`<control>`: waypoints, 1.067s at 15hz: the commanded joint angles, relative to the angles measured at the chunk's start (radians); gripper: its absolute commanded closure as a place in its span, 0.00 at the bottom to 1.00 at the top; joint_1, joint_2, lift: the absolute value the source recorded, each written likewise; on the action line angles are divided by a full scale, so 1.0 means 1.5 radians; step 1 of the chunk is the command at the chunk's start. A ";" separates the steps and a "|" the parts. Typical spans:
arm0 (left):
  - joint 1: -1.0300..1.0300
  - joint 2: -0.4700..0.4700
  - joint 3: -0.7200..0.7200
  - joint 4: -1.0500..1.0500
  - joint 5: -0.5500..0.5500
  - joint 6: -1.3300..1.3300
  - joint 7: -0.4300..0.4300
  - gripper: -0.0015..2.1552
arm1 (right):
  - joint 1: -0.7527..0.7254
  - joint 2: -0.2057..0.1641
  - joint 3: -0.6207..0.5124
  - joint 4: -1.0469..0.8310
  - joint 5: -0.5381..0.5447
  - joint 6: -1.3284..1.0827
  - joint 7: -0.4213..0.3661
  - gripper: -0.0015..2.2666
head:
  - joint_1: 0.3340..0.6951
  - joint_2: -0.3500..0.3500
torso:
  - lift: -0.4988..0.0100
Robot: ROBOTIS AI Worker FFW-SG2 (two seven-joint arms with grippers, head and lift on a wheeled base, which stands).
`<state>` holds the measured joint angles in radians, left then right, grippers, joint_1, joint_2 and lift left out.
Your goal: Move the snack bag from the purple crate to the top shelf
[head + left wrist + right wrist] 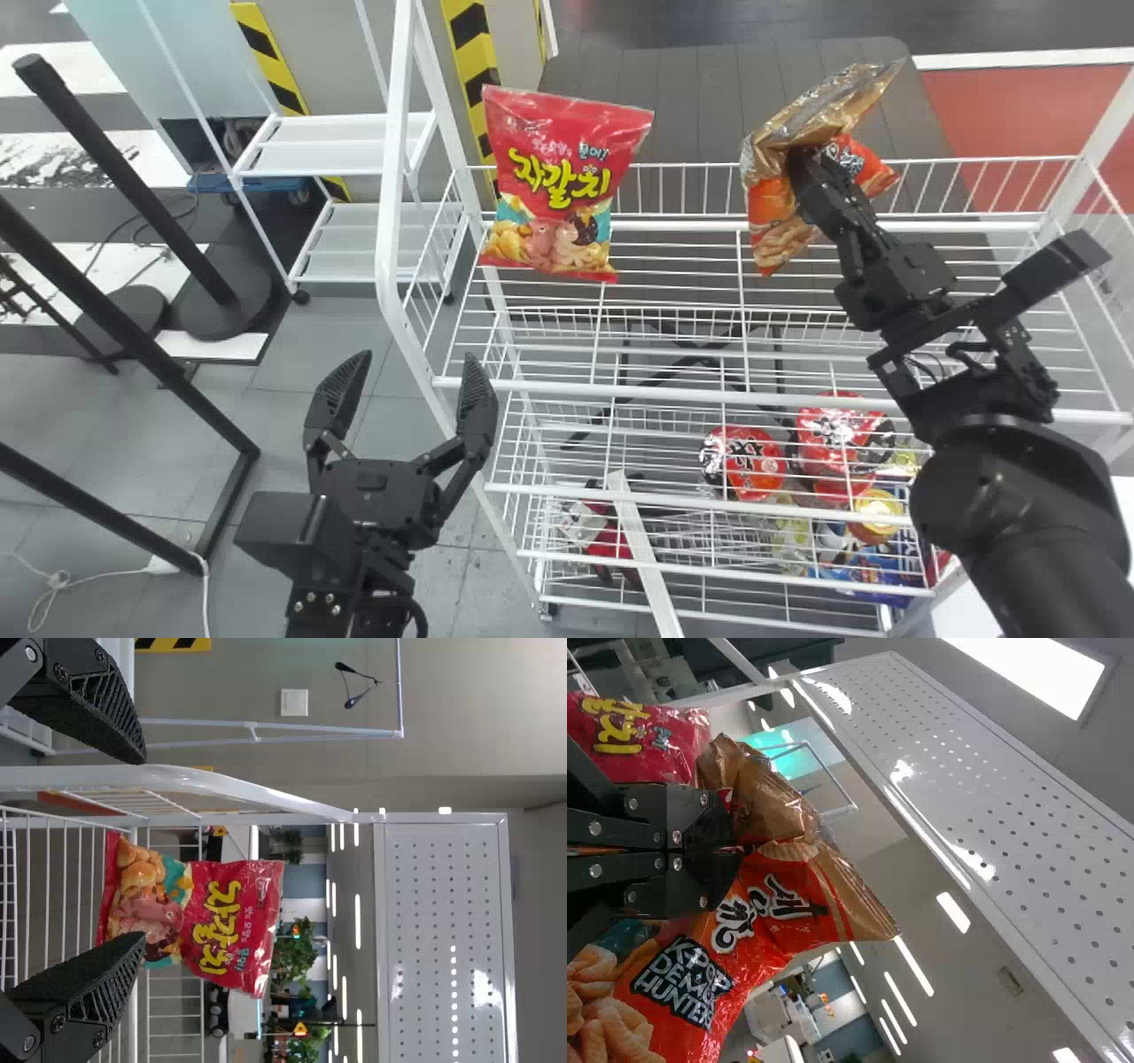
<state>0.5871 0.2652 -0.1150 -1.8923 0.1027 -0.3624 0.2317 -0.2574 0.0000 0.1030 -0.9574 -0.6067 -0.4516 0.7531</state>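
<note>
Item one: orange snack bag with gold-brown foil (771,213), creased and tilted, located at the rear rail (974,160) of the white wire rack's top shelf; contact with the rail cannot be told.

Item two: right black gripper (735,850), its two fingers closed together with the bag's foil pinched between them.

Item three: left black gripper (417,356), parked by the rack's left front post, fingers spread wide, nothing held.

Item four: red snack bag with yellow lettering (567,186), standing on the same shelf, well apart from the orange one.

Hazards, as judged: the orange bag could be dropped behind the rack if it is released too far back, beyond the rail. Its lower edge could be snagged on the wires if it is lowered at this slant. The smooth foil could be slipped from the pinch by such a snag. The red bag could be toppled by a sideways swing.
</note>
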 commanded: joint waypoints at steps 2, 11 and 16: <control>-0.001 0.000 0.000 0.002 0.001 -0.004 0.000 0.06 | -0.007 0.001 0.001 0.020 0.015 -0.014 -0.012 0.84 | 1.00 0.70 | 0.98; -0.002 0.000 0.000 0.004 0.001 -0.004 0.000 0.06 | 0.008 0.001 0.002 0.018 0.032 -0.027 -0.046 0.00 | 1.00 0.70 | 0.98; -0.005 -0.001 -0.002 0.005 0.001 -0.004 0.000 0.06 | 0.045 0.001 0.002 -0.049 0.032 0.002 -0.064 0.03 | 1.00 0.70 | 0.98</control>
<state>0.5819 0.2640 -0.1157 -1.8861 0.1043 -0.3688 0.2316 -0.2041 0.0000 0.1077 -1.0032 -0.5583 -0.4644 0.6575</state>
